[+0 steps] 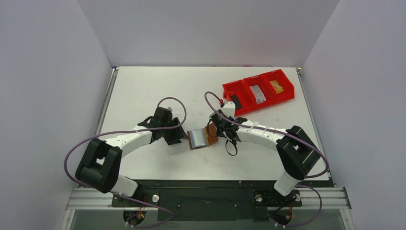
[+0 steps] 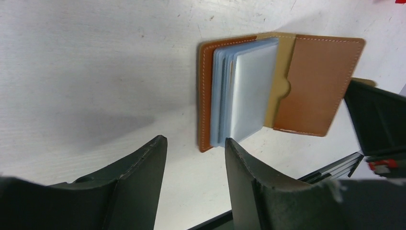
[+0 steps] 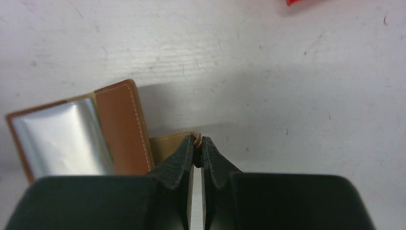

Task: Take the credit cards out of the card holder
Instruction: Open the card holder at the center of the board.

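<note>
The right claw [image 3: 197,149] pinches the tan closing tab [image 3: 167,145] of the open brown card holder [image 3: 119,124]. The holder lies flat on the white surface [image 1: 143,86], pale sleeves [image 2: 246,91] up. The left claw [image 2: 195,142] is spread just beside it, not touching.

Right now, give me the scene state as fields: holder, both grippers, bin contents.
card holder: lying open on the table
sleeves: pale, fanned; top one looks empty, the rest cannot be told
left gripper: open, empty, just short of the holder's edge
right gripper: shut on the holder's closing tab
red bin: far right of the table, three compartments
bin contents: one flat piece per compartment (black, grey, yellowish), likely the credit cards
</note>
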Action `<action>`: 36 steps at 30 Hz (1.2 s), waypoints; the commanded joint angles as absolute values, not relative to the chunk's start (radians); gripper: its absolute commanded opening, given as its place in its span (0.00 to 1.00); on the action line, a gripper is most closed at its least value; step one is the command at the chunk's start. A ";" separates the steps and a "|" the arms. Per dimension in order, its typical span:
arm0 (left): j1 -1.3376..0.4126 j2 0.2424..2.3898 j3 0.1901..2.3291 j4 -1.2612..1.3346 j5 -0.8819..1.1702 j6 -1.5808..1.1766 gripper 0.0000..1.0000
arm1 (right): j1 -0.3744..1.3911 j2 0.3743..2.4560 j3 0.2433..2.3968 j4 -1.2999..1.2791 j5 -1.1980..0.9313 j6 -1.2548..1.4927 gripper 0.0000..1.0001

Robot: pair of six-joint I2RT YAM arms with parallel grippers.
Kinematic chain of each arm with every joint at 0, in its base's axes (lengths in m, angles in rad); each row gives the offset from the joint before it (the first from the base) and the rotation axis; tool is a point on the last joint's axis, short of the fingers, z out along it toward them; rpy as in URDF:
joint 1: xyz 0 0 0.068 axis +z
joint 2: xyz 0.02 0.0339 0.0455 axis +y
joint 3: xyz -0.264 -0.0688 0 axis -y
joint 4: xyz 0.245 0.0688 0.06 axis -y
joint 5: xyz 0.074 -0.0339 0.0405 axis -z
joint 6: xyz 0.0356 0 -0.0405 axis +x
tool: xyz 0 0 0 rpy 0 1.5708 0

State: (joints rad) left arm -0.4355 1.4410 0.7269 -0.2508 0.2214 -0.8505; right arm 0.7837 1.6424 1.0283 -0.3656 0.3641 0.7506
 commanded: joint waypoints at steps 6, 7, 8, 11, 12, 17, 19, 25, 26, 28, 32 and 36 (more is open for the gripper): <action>-0.486 1.517 0.826 -0.223 0.206 -0.830 0.38 | 0.803 1.709 0.914 -0.329 0.375 0.781 0.00; -0.491 1.526 0.837 -0.225 0.202 -0.830 0.36 | 0.803 1.711 0.910 -0.325 0.379 0.782 0.00; -0.494 1.531 0.843 -0.228 0.199 -0.827 0.33 | 0.803 1.715 0.910 -0.319 0.380 0.782 0.00; -0.508 1.557 0.872 -0.238 0.186 -0.821 0.32 | 0.801 1.716 0.911 -0.306 0.380 0.780 0.00; -0.513 1.562 0.877 -0.244 0.183 -0.816 0.31 | 0.801 1.717 0.913 -0.303 0.379 0.779 0.00; -0.527 1.610 0.902 -0.259 0.159 -0.808 0.32 | 0.799 1.723 0.924 -0.292 0.370 0.774 0.00; -0.532 1.627 0.903 -0.247 0.160 -0.809 0.32 | 0.799 1.724 0.926 -0.284 0.362 0.771 0.00; -0.553 1.666 0.912 -0.234 0.158 -0.810 0.32 | 0.799 1.731 0.938 -0.275 0.339 0.752 0.00; -0.556 1.675 0.913 -0.233 0.159 -0.810 0.32 | 0.799 1.731 0.943 -0.272 0.330 0.749 0.00; -0.563 1.681 0.916 -0.232 0.156 -0.810 0.32 | 0.799 1.731 0.948 -0.265 0.316 0.741 0.00; -0.570 1.695 0.920 -0.252 0.125 -0.819 0.32 | 0.797 1.726 0.965 -0.261 0.294 0.728 0.00; -0.571 1.690 0.897 -0.252 0.107 -0.844 0.31 | 0.788 1.691 0.986 -0.280 0.271 0.722 0.00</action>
